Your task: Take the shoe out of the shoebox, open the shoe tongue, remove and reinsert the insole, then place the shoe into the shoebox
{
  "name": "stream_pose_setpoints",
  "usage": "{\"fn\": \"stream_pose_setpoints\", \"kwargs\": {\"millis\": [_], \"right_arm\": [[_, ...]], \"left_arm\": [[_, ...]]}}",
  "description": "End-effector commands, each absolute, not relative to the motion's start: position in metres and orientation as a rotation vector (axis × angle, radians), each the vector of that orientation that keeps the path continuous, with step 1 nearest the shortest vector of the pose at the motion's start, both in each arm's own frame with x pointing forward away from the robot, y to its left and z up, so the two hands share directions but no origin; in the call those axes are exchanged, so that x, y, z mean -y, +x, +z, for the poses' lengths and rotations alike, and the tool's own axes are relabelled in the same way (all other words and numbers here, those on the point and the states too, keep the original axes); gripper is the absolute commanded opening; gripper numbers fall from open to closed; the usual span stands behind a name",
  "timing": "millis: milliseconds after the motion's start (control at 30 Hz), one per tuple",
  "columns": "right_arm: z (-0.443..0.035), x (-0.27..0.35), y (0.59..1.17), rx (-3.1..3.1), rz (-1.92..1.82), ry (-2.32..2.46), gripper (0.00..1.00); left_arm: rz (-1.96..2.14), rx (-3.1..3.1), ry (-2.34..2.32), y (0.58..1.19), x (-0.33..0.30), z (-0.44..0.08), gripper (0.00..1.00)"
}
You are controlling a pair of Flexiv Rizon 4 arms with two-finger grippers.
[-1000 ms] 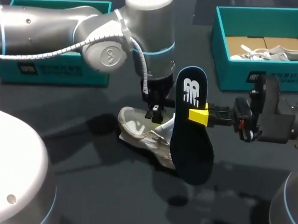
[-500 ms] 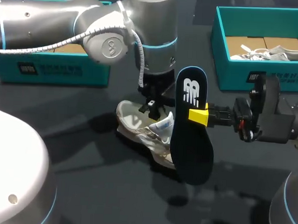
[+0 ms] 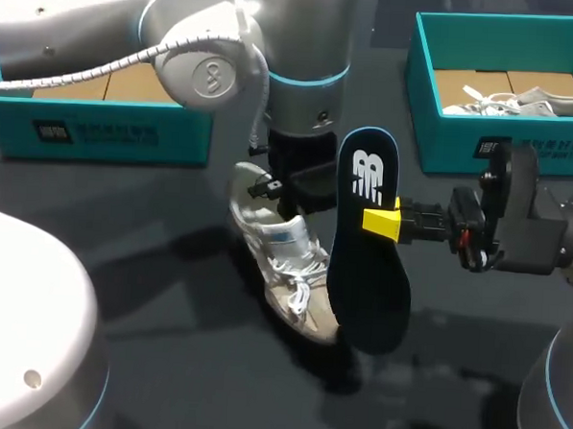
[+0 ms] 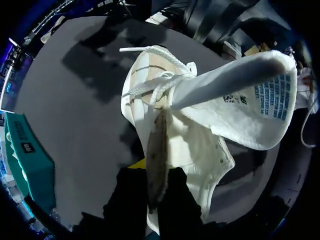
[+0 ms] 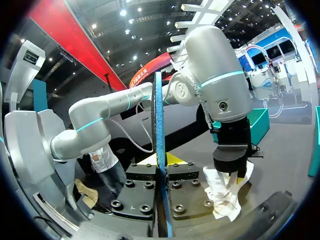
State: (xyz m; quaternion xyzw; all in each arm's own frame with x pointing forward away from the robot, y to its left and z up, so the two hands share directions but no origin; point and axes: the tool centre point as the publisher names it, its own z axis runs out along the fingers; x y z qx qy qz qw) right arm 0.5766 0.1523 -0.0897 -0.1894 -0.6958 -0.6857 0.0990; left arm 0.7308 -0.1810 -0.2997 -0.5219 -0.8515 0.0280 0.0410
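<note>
The left arm (image 3: 208, 66) comes down near the middle of the counter (image 3: 163, 362). The left jaws are closed on the heel rim of the white shoe (image 3: 288, 272), whose side wall stands between them in the left wrist view. The toe of the shoe points toward the front edge of the counter. The tongue (image 4: 250, 95) is folded outward, showing its label. The right jaws are closed narrowly on the dark insole (image 3: 368, 276), which stands upright in the air just beside the shoe. Behind are the left box (image 3: 99, 128) and the right box (image 3: 454, 137), which holds a second shoe (image 3: 552, 102).
</note>
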Motion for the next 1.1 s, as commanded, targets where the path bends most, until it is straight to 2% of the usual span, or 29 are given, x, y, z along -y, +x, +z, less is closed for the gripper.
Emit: {"fn": "stream_pose_setpoints", "kwargs": {"millis": [33,367,1100], "right_arm": [[-0.088,-0.151,0.571,2.062,-2.031,-0.571,0.00],[-0.088,-0.151,0.571,2.062,-2.031,-0.571,0.00],[-0.088,-0.151,0.571,2.062,-2.031,-0.571,0.00]], "left_arm": [[0.085,2.404,-2.011,0.727,0.173,-0.297,0.00],[0.170,2.179,-2.272,0.720,0.169,-0.294,0.00],[0.173,2.137,-2.297,0.705,0.194,-0.318,0.00]]}}
